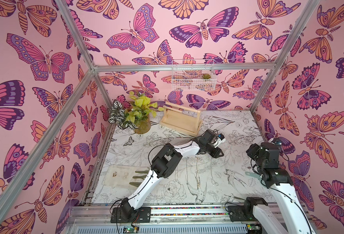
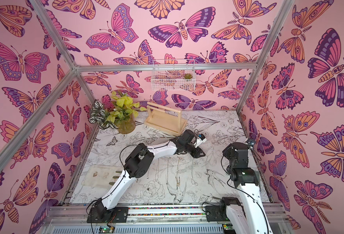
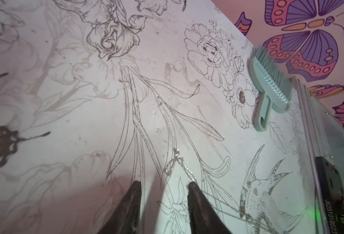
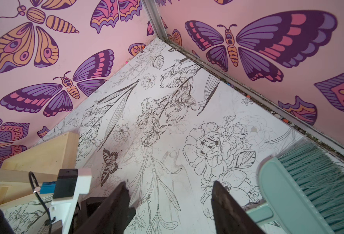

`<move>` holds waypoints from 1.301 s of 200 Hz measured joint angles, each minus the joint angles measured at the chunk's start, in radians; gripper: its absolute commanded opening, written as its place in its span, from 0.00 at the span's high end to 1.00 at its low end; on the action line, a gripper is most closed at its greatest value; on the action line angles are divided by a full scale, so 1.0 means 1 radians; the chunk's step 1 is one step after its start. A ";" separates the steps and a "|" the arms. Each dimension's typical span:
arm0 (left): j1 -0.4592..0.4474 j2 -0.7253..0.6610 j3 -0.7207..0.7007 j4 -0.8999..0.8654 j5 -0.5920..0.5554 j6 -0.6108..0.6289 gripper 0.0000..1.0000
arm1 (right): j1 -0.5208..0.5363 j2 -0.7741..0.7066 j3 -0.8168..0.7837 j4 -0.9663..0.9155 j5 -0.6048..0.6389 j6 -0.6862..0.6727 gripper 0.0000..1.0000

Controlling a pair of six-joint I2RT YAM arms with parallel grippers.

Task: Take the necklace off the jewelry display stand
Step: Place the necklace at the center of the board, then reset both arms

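One necklace (image 3: 178, 165), silver chain, seemingly light, limp, slippery, on the table (image 3: 65, 105) nearer than the jewelry display stand (image 1: 180, 120), just beside the left gripper (image 3: 164, 183), parted and empty; pinch its bunched loop; right gripper (image 4: 169, 183) likewise parted, empty.

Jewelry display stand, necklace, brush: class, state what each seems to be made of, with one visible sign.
Jewelry display stand: apparently pale unfinished wood; matte, square-cut boards.
Necklace: fine metal chain, probably silver-toned; tiny links glint.
Brush: likely moulded plastic, pale teal; smooth, slightly glossy back and synthetic-looking bristles.

Left hand (image 3: 164, 183), right hand (image 4: 169, 183): both parted, seemingly empty.
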 measured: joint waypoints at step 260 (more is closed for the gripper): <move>0.488 -1.208 -1.664 0.859 -0.938 0.278 0.02 | 0.071 0.396 -0.467 1.017 -0.002 -0.486 0.00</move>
